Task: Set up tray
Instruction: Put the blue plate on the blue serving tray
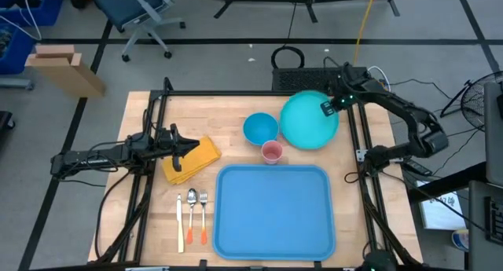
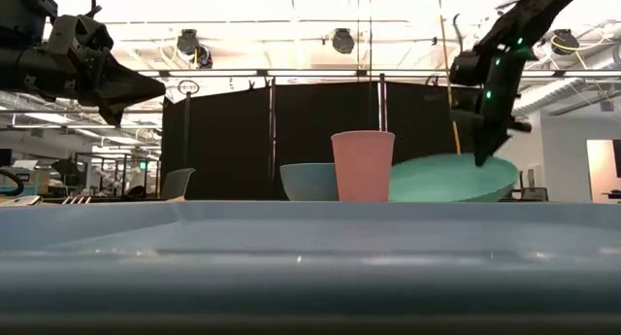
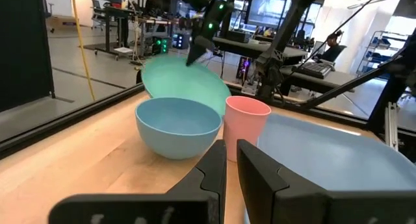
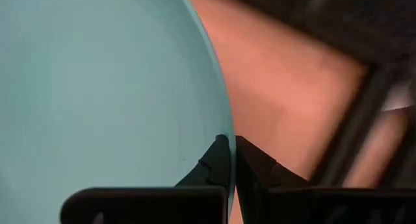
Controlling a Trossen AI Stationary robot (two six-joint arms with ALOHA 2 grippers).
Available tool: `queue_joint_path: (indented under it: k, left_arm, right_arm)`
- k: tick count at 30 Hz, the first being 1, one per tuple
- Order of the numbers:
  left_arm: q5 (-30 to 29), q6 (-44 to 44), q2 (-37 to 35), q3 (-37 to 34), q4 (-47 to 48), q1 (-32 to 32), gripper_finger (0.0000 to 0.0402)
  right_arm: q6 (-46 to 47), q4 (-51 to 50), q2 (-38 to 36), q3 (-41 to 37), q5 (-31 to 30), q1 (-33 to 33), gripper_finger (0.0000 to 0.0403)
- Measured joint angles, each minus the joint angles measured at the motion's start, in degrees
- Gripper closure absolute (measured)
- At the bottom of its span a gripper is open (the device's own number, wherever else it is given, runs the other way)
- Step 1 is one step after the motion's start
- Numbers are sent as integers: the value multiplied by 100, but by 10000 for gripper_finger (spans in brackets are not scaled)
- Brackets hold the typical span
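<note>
— Where does the tray [image 1: 273, 210] sit?

— Flat on the table [image 1: 228, 122], against the middle of its near edge, with nothing on it. The pink cup [image 1: 271, 151] stands just beyond the tray's far rim, and the blue bowl [image 1: 260, 129] is just behind the cup.

— And the right gripper [image 1: 328, 108]?

— At the far right of the table, on the outer rim of the teal plate [image 1: 306, 120]. Its fingers are pinched almost together with the plate's edge between them, and in the low view that side of the plate looks tipped up a little.

— The left gripper [image 1: 191, 148]?

— Raised above the yellow cloth [image 1: 191, 160] near the table's left edge, pointing toward the bowl and cup. Its fingers stand nearly closed, a thin gap between them, holding nothing.

— Anything else?

— A knife, spoon and fork [image 1: 192, 215] lie side by side between the tray and the left edge.
</note>
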State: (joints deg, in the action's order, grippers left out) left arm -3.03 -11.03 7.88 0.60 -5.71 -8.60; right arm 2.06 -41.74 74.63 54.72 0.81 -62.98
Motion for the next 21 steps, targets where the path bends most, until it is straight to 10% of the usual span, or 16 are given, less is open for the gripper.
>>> queue_joint_path:
  k: [12, 21]
  left_arm:
    - [-2, 7, -1, 0, -2, 0, 364]
    - [0, 7, -1, 0, 15, 2, 364]
  right_arm:
    - [173, -208, -912, 997, 1542, 156, 402]
    - [-36, -1094, -1412, 1586, 2182, 1766, 402]
